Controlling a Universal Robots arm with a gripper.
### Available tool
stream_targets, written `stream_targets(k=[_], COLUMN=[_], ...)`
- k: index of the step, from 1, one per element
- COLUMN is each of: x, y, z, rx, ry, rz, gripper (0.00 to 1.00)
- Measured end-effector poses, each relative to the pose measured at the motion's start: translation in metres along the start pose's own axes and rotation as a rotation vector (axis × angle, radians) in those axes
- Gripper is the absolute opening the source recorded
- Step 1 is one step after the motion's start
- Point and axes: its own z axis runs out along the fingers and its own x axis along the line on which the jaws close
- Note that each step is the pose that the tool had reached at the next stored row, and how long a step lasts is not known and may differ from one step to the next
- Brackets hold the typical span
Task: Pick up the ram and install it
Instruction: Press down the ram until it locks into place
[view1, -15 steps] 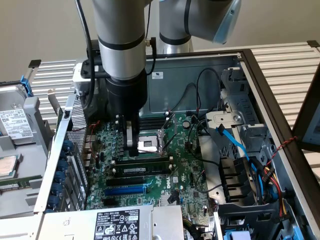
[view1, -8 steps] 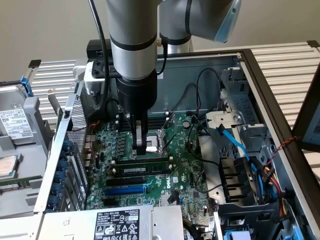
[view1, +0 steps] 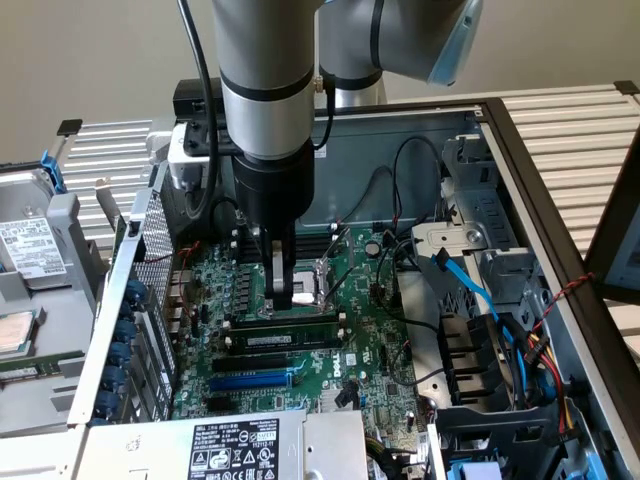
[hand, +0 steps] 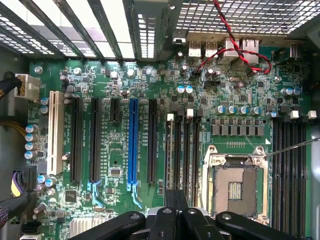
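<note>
Ram sits on edge in a memory slot on the green motherboard, just above a second stick in the exterior view, with the blue expansion slot below them. From the wrist camera, that blue slot stands among long black slots, beside the open processor socket. The arm comes straight down into the open computer case, and the gripper hangs with its fingers closed together, their tips just above the ram's top edge.
</note>
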Motion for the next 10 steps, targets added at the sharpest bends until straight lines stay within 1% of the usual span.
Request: stream_targets(k=[6,7,10], x=[0.0000,0.0000,0.0001], y=[0.0000,0.0000,-0.0001], z=[0.0000,0.0000,0.0000], rx=[-0.0001,0.0002,0.0027], ry=[-0.0002,-0.0008,-0.0024], rz=[0.000,0.005,0.049], gripper=[0.11,0.11,0.11])
